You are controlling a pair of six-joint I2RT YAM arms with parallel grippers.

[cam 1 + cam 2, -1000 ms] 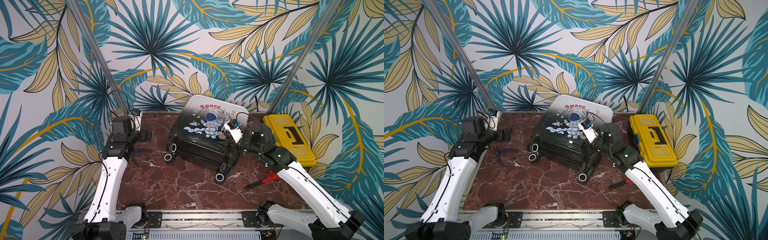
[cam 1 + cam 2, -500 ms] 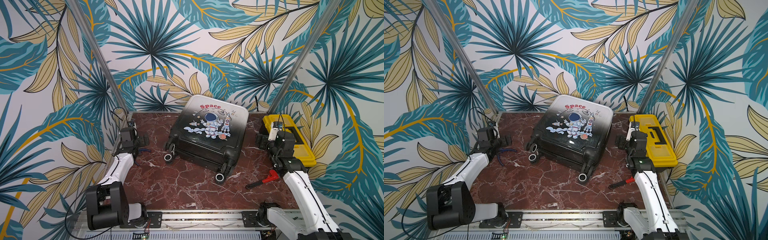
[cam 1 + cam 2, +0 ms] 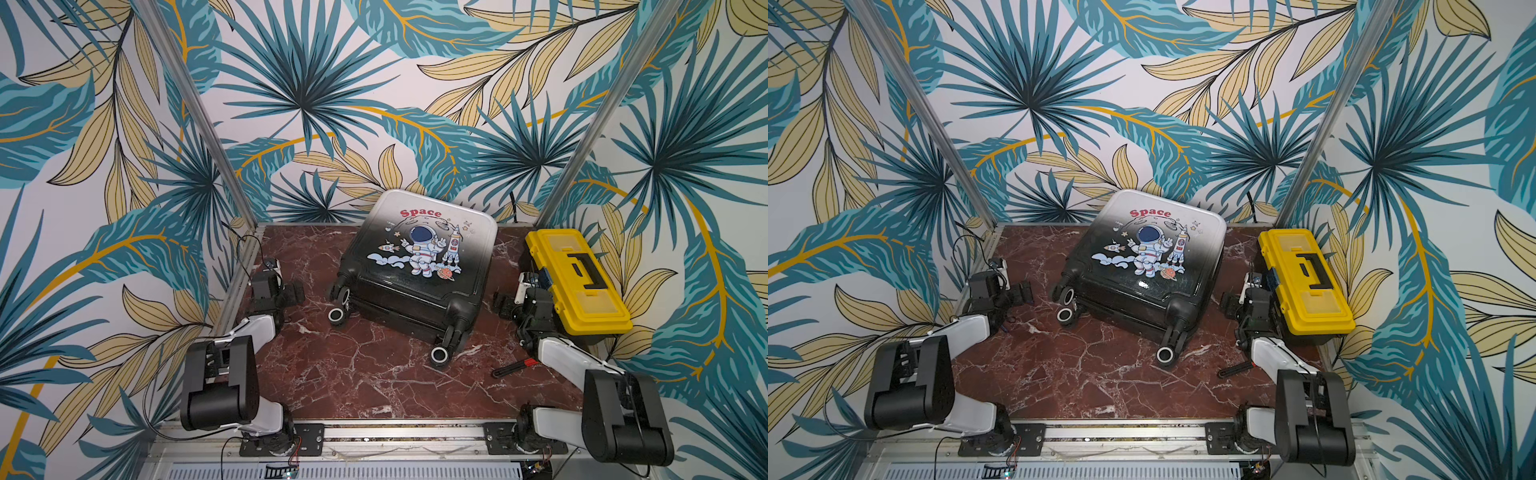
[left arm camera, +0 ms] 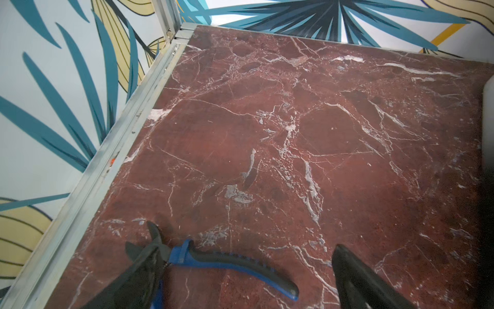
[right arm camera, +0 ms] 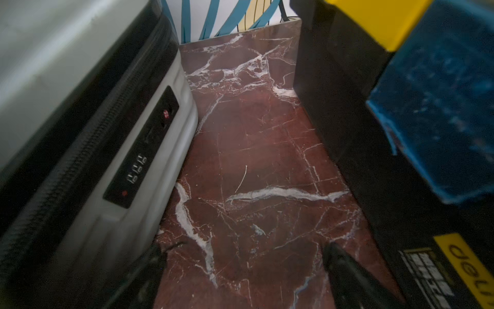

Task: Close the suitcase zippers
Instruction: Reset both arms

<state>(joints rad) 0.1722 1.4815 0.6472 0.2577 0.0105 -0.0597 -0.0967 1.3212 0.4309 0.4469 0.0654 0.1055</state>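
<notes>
1. The suitcase lay flat on the table, printed side up, wheels at its near end. Both shell halves looked pressed together.
2. My left gripper sat off the suitcase's left side, jaws spread wide with nothing in them. It was over some blue-handled pliers that I had no business touching.
3. My right gripper was spread wide and empty too, in the gap between the suitcase's lock side and the yellow toolbox.
4. From there the zippers looked meshed along the stretch beside the lock panel. The shot was blurry though, and I couldn't spot the pulls, so I wouldn't swear the whole loop was shut.
5. So the step, as I read it, was check, don't grab. I'd scan the seam round the suitcase's corners before calling it done.
6. If a gap turned up, I'd pinch the tab only and drag parallel to the band. The other arm would brace the shell so the suitcase didn't slide.
</notes>
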